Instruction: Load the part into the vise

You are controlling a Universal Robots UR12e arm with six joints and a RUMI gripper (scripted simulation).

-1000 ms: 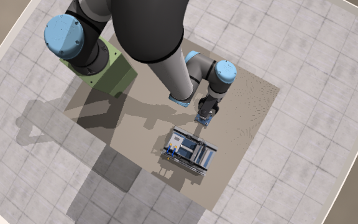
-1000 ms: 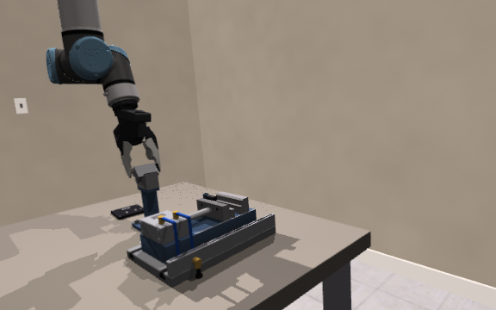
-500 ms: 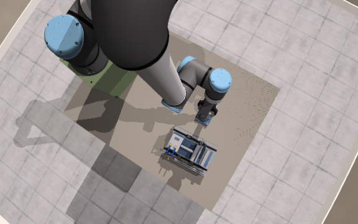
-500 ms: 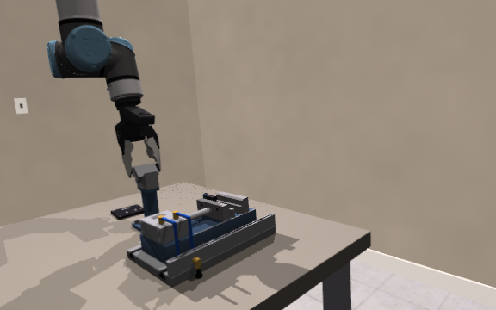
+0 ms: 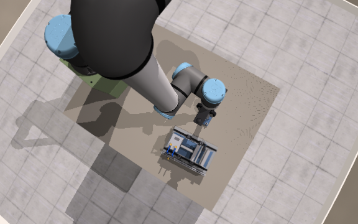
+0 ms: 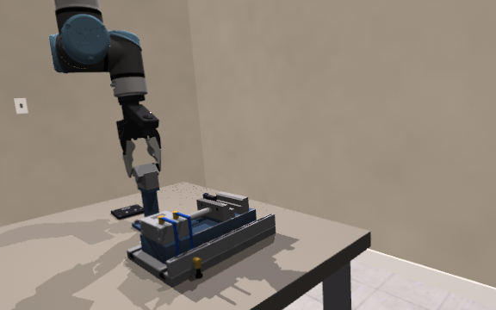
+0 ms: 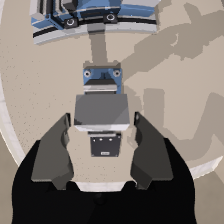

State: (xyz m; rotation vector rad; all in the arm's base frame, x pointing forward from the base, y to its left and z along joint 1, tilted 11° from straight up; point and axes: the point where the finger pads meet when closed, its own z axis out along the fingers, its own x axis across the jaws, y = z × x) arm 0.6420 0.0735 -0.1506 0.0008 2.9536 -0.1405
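The part, a grey block (image 6: pixel 148 177) (image 7: pixel 101 110), rests on top of the blue V-block stand (image 6: pixel 150 202) (image 7: pixel 102 76) (image 5: pixel 208 121). Its upper face looks plain in the wrist view; I cannot make out the slot. My gripper (image 6: pixel 145 171) (image 7: pixel 102 113) is partly open, with a fingertip beside each end of the block and gaps visible in the wrist view. The open vise (image 5: pixel 189 149) (image 6: pixel 231 223) (image 7: pixel 135 12) stands beside the stand. Its moving jaw (image 6: pixel 218 210) is on the cylinder rod, and the fixed jaw (image 6: pixel 239 202) is beyond it.
The small black plate (image 6: pixel 127 210) (image 7: pixel 105 145) lies on the table beside the stand. The air cylinder (image 5: pixel 174 141) (image 6: pixel 162 228) with blue hoses fills one end of the vise. A grey rail (image 6: pixel 231 241) runs along the vise's side, with a yellow-topped knob (image 6: pixel 197 263) by it.
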